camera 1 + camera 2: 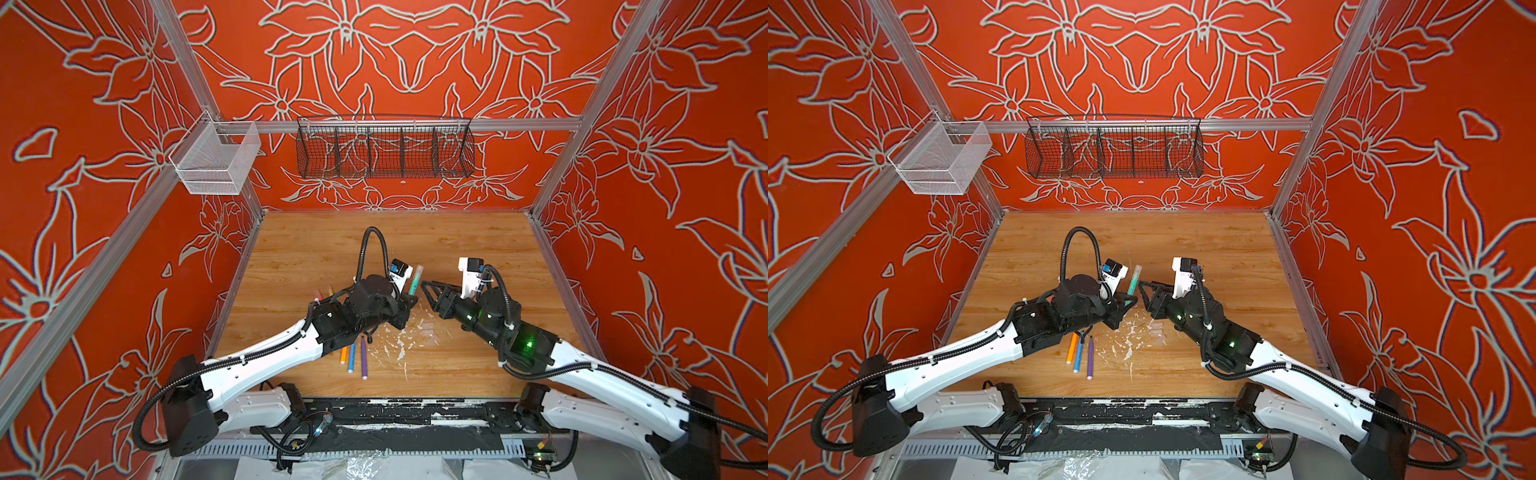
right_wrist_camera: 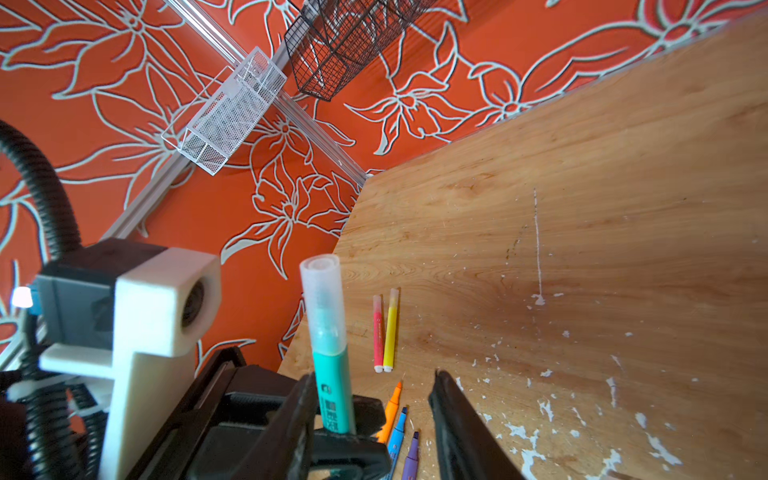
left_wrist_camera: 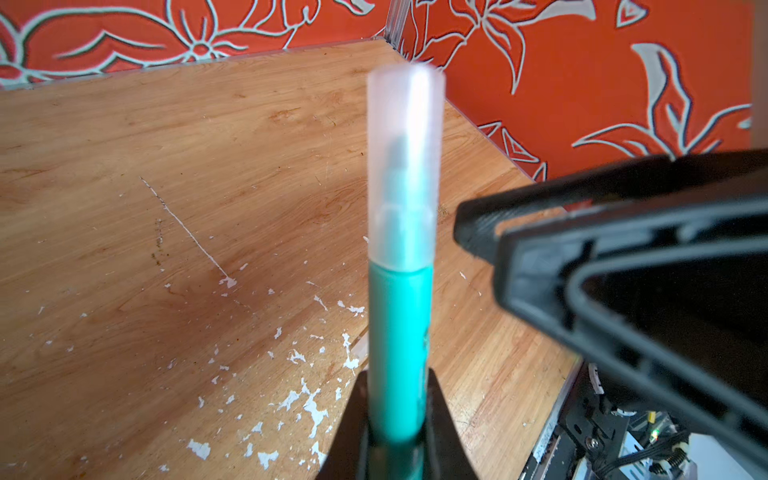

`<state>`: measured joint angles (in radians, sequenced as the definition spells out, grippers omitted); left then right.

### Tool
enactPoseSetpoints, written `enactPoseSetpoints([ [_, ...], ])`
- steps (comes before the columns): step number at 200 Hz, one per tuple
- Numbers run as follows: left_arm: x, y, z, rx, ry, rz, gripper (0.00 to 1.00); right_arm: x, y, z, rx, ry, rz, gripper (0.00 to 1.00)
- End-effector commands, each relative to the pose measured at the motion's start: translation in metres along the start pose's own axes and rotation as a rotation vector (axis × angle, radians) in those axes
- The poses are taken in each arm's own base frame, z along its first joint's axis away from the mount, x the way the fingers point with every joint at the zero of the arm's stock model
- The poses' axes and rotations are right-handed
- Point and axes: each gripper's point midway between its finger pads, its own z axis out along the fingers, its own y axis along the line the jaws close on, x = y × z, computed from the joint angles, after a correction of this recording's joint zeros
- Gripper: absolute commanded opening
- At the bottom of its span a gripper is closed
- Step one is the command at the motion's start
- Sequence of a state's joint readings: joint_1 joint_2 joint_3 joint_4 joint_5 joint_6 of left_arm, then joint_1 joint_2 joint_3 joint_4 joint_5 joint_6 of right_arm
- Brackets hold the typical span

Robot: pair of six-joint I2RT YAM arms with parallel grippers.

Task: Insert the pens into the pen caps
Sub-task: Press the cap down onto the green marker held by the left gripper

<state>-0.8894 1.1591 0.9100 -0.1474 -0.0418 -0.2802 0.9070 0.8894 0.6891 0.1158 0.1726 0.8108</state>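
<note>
We are clamping the green pen (image 1: pixel 413 286) upright in our left claw (image 1: pixel 410 300) above the counter's (image 1: pixel 457 249) middle, seemingly steadying it for its clear cap (image 3: pixel 405 166), already on, our right claw (image 1: pixel 428 296) gaping empty alongside.

The green pen (image 3: pixel 399 332) stood upright in the left gripper (image 3: pixel 397 399), its tip seated inside a clear cap (image 3: pixel 405 166). The orange pen (image 1: pixel 344 354), blue pen (image 1: pixel 351 358) and purple pen (image 1: pixel 364 357) lay uncapped and nearly parallel. The red-pink pen (image 2: pixel 377 332) and yellow pen (image 2: pixel 390 328) lay capped, side by side.
</note>
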Motion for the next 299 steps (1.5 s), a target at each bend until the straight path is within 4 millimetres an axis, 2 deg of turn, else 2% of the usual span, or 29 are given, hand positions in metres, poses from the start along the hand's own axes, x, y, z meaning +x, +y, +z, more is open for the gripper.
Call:
enactPoseSetpoints([
  [1,-0.006,-0.007,-0.009,0.046,-0.041,0.04,0.0,-0.025,0.008,-0.013,0.027,-0.057,-0.046,0.5],
  [62,0.007,-0.011,-0.008,0.087,-0.022,0.066,0.0,-0.033,0.033,-0.003,-0.039,-0.044,-0.061,0.52],
  [173,0.014,-0.018,-0.008,0.137,-0.016,0.075,0.0,-0.026,0.031,0.027,0.006,-0.021,-0.058,0.52],
  [221,0.014,-0.017,-0.007,0.134,-0.017,0.077,0.0,-0.023,0.033,0.035,0.0,-0.007,-0.058,0.45],
  [263,0.011,-0.019,-0.008,0.139,-0.022,0.076,0.0,-0.02,0.028,0.038,0.021,-0.005,-0.062,0.38],
  [299,0.01,-0.019,-0.01,0.14,-0.028,0.077,0.0,-0.02,0.025,0.037,0.025,-0.012,-0.069,0.25],
])
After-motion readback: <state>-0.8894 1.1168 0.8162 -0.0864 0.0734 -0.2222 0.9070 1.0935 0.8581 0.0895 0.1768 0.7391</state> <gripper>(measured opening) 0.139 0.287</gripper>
